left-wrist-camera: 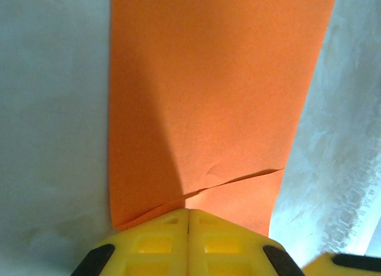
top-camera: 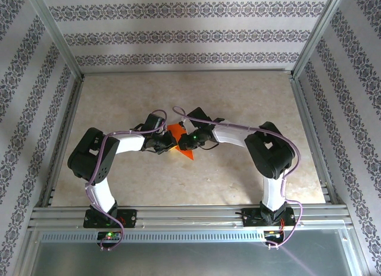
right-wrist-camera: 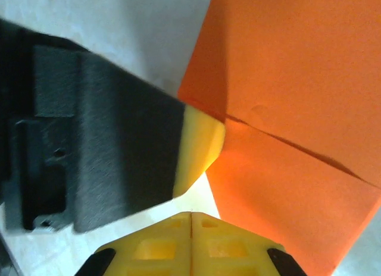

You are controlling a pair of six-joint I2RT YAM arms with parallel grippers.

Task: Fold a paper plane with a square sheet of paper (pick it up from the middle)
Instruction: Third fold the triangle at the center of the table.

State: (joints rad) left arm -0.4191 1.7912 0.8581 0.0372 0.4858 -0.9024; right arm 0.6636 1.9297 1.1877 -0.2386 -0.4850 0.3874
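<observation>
The square sheet of paper is bright orange-red and lies flat on the table between my two grippers, with one flap folded over it. In the left wrist view the paper stretches away from my left gripper, whose yellow jaws are shut, tips resting on the paper's near edge by the flap's crease. My right gripper is shut too and sits over bare table just beside the paper. A yellow finger of the left gripper touches the paper's corner there. From above, the left gripper and right gripper almost meet.
The beige marbled table has open room behind and to both sides. Patterned walls and metal frame rails enclose it. Purple cables loop over both arms near the paper.
</observation>
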